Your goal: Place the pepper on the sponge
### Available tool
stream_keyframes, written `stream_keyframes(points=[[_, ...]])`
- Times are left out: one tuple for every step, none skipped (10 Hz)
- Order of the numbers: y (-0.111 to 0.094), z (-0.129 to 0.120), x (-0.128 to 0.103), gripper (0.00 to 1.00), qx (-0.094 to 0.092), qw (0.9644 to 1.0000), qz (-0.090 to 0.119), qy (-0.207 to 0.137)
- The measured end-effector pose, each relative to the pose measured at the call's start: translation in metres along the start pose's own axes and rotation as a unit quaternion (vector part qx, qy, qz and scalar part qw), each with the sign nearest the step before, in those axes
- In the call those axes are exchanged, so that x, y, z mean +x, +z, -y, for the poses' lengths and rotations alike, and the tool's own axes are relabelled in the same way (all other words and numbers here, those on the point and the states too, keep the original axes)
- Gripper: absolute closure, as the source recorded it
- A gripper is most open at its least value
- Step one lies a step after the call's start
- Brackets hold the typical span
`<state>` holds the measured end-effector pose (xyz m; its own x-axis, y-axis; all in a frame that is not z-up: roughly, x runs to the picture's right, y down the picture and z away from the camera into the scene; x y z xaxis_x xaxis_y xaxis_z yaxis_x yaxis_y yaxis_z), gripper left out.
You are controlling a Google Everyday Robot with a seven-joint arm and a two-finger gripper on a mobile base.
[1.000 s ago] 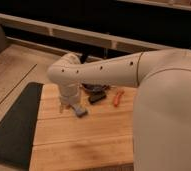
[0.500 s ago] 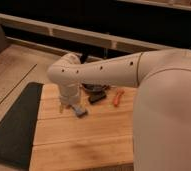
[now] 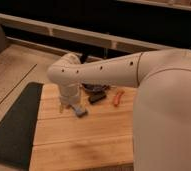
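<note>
The orange-red pepper (image 3: 117, 98) lies on the wooden table top (image 3: 84, 145), right of centre and close to my white arm's bulk. Further left on the wood rests the blue-grey sponge (image 3: 79, 111), a hand's width from the pepper. My gripper (image 3: 65, 105) hangs below the arm's bent joint, just left of the sponge and well above the wood. It is far from the pepper, and I see nothing held in it.
A small black block (image 3: 97, 97) lies between sponge and pepper, with a dark bowl (image 3: 96, 89) just behind it. A dark mat (image 3: 14, 127) covers the floor left of the table. My white arm (image 3: 159, 85) fills the right side.
</note>
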<state>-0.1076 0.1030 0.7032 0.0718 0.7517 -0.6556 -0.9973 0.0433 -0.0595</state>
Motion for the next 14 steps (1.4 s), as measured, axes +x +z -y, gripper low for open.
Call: stream_keyframes(points=[[0.000, 0.003, -0.003, 0.35, 0.004, 1.0000, 0.004, 0.004], [-0.001, 0.016, -0.015, 0.35, 0.016, 0.9996, 0.020, 0.012], [-0.006, 0.036, -0.032, 0.35, 0.034, 0.9981, 0.048, 0.017], [-0.019, 0.057, -0.051, 0.35, 0.048, 0.9950, 0.086, 0.019], [-0.041, 0.081, -0.067, 0.35, 0.060, 0.9893, 0.131, 0.021], [-0.056, 0.101, -0.077, 0.35, 0.071, 0.9841, 0.161, 0.025], [-0.065, 0.105, -0.082, 0.35, 0.073, 0.9813, 0.177, 0.023], [-0.065, 0.104, -0.082, 0.35, 0.073, 0.9812, 0.178, 0.021], [-0.065, 0.102, -0.082, 0.35, 0.071, 0.9813, 0.178, 0.020], [-0.064, 0.098, -0.083, 0.35, 0.063, 0.9818, 0.178, 0.021], [-0.058, 0.099, -0.087, 0.35, 0.045, 0.9826, 0.177, 0.031], [-0.049, 0.109, -0.091, 0.35, 0.029, 0.9827, 0.174, 0.054], [-0.030, 0.142, -0.095, 0.35, 0.012, 0.9799, 0.167, 0.108], [-0.011, 0.175, -0.097, 0.35, -0.002, 0.9748, 0.160, 0.155]])
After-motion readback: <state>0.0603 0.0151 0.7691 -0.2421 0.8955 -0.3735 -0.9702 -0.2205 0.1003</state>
